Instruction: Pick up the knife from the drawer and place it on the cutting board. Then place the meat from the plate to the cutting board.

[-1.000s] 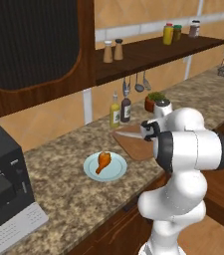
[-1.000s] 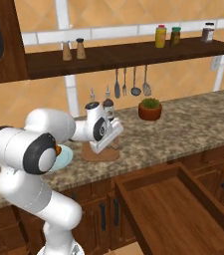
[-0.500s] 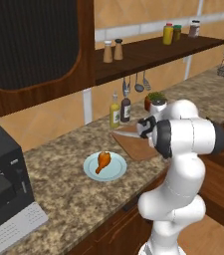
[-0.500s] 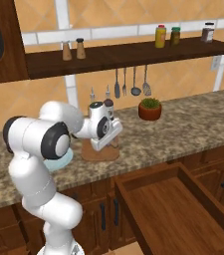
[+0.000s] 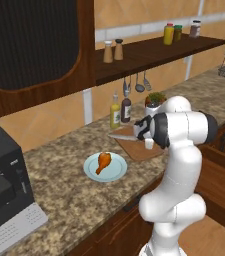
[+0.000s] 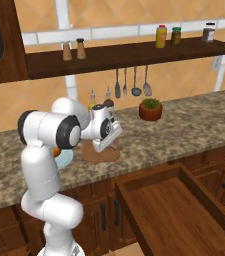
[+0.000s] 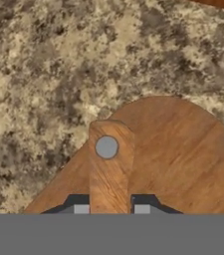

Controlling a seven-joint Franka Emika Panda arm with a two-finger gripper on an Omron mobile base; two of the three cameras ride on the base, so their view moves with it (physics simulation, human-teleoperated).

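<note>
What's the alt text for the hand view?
The pincer is closed on the knife, whose brown handle with a grey rivet runs up between the two fingertips. Under it lies a rounded corner of the board, with speckled granite counter beyond.

- The knife [image 7: 111, 167] handle, brown wood with a grey rivet, rises from the bottom centre, between the two dark fingertips [image 7: 76, 204].
- Beneath it the cutting board [image 7: 183, 154] fills the lower right.
- Speckled granite counter [image 7: 44, 64] covers the upper frame.
</note>
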